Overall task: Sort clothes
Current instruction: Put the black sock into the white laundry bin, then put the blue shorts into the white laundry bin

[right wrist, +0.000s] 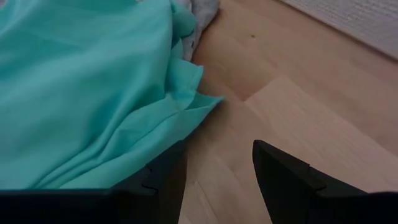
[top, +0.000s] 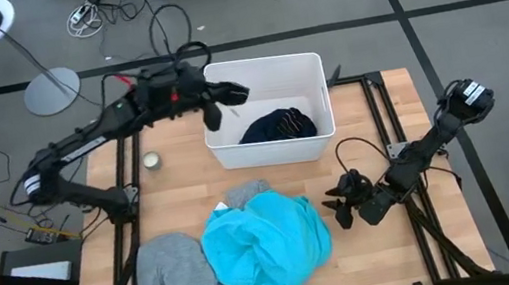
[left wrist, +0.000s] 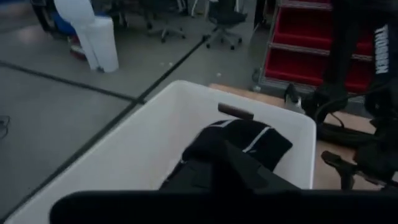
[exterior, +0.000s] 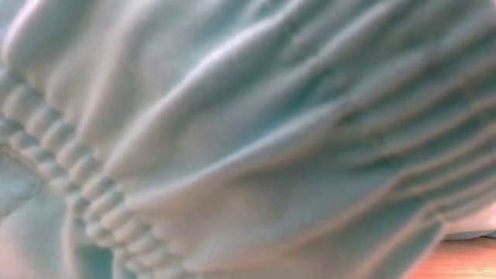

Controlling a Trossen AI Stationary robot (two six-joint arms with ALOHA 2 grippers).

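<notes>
Now I see the turquoise garment (top: 268,247) lying soft and crumpled on the surface (top: 392,253), my right gripper (right wrist: 217,177) with fingers apart beside it. My left gripper (top: 225,101), fingers spread, hangs over the white bin (top: 275,144) holding the dark navy garment (top: 277,125).

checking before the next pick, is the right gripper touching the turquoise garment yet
Cannot tell. In the right wrist view the open right gripper sits at the turquoise garment; one finger meets the hem in the picture, but contact or overlap is unclear.

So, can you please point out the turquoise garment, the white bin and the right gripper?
turquoise garment (top: 268,247), high view, middle of the crumpled cloth.
white bin (top: 271,149), high view, its near wall.
right gripper (right wrist: 217,171), right wrist view, gap between its open fingertips.
</notes>
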